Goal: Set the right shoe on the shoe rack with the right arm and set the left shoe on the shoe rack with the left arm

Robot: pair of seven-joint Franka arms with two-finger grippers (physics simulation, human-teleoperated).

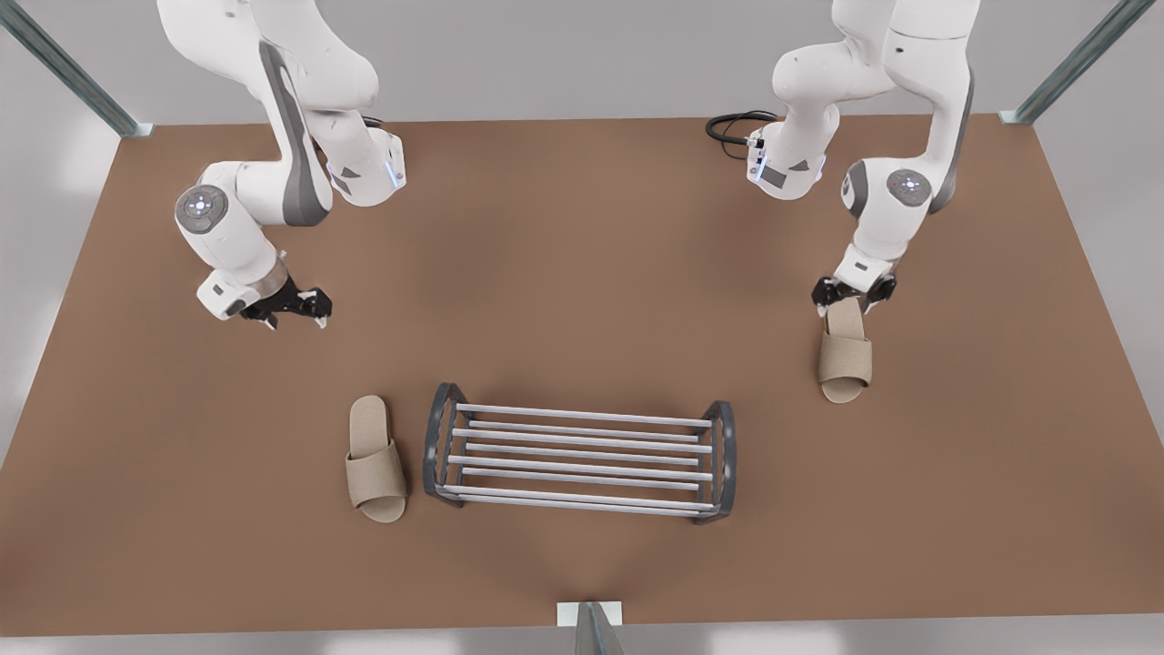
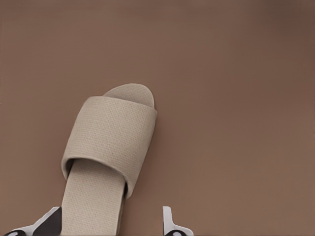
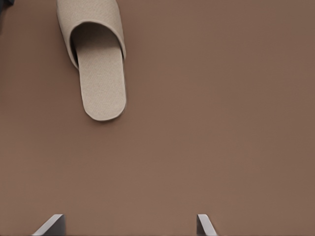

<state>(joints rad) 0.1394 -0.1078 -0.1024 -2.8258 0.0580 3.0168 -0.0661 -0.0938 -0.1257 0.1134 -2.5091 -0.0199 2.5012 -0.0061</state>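
we see left pincer (image 1: pixel 853 298) fingers spread, still short of heel of left shoe (image 1: pixel 845 356), toe pointing away along its reach. Right pincer (image 1: pixel 296 307) also apart, right shoe (image 1: pixel 375 458) lying ahead, beside shoe rack (image 1: pixel 579 452) on surface.

Cloth slippers, metal rack, matt bench

Both slippers (image 1: pixel 376 459) (image 1: pixel 845 353) look like woven beige cloth, rough-textured; the rack (image 1: pixel 579 451) has smooth pale metal bars in dark grey frames; the bench (image 1: pixel 582 273) is matt brown; the arms (image 1: pixel 273 136) look glossy white plastic.
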